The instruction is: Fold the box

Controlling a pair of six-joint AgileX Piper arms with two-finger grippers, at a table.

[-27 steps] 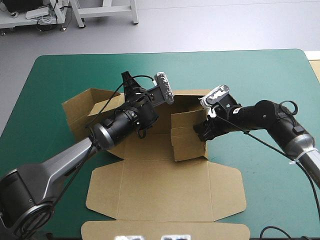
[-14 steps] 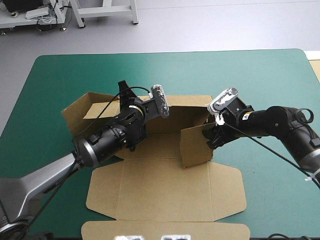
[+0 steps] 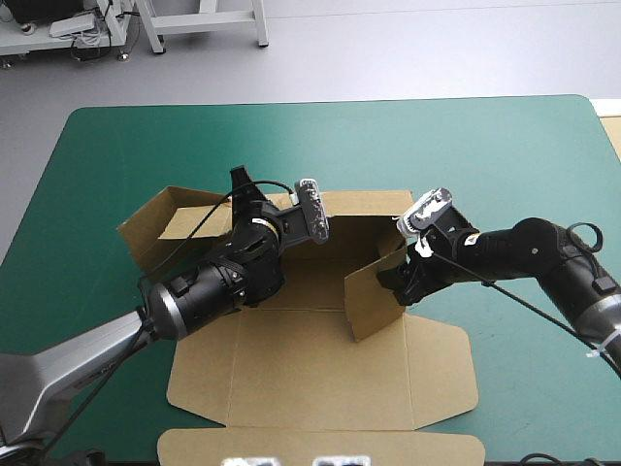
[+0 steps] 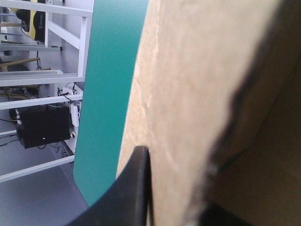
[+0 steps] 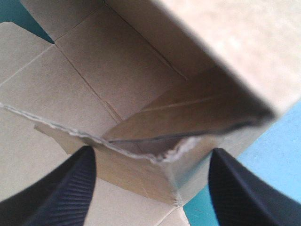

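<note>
While the box (image 3: 320,364) sits mid-bench (image 3: 505,146) with its lid panel flat toward the near edge, the step in hand looks like raising and tucking the side walls. The left pincer (image 3: 241,184) is clamped all but shut on a raised wall at the far-left corner, with one black finger on the board's outer face. The right pincer (image 5: 151,153) stands wide, straddling the top edge of the half-raised right side wall (image 3: 374,296) without gripping it. The left side wall (image 3: 160,218) is splayed outward. Likely next, the right pincer brings its wall upright and tucks it in while the left steadies the corner. The box interior is bare board with nothing in it.
</note>
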